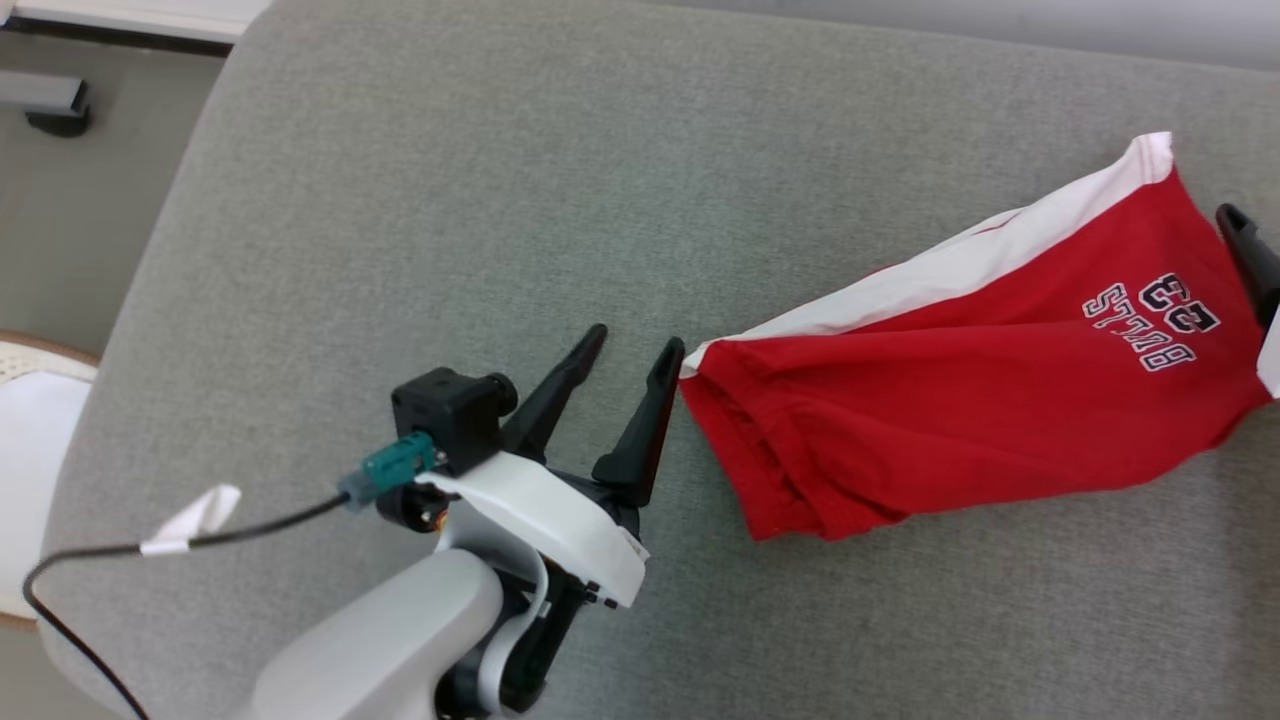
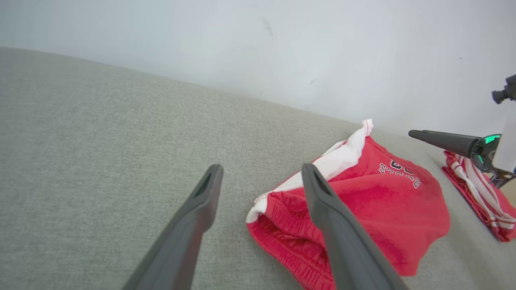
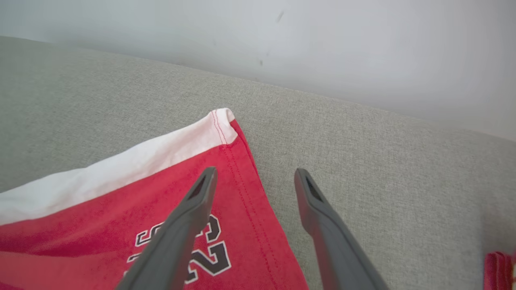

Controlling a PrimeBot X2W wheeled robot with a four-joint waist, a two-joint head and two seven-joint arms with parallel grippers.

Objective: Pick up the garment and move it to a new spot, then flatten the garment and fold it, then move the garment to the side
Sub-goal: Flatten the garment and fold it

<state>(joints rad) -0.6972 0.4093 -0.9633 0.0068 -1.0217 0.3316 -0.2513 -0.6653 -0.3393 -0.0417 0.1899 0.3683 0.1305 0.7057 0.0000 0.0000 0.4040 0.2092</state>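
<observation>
Red shorts [image 1: 950,420] lie on grey cushion [image 1: 500,200]. Left gripper [image 1: 637,338] just left of them, wide apart, fingertip [image 1: 672,352] maybe touching corner. Right gripper [image 3: 254,172] wide apart over opposite edge, empty.

White-cased hand [image 1: 637,338], dark tapered fingers [image 1: 640,430], black cable [image 1: 250,525]

"BULLS" and "23" are being displayed upside down on the red garment [image 1: 980,400], toward three o'clock in the head view.
</observation>
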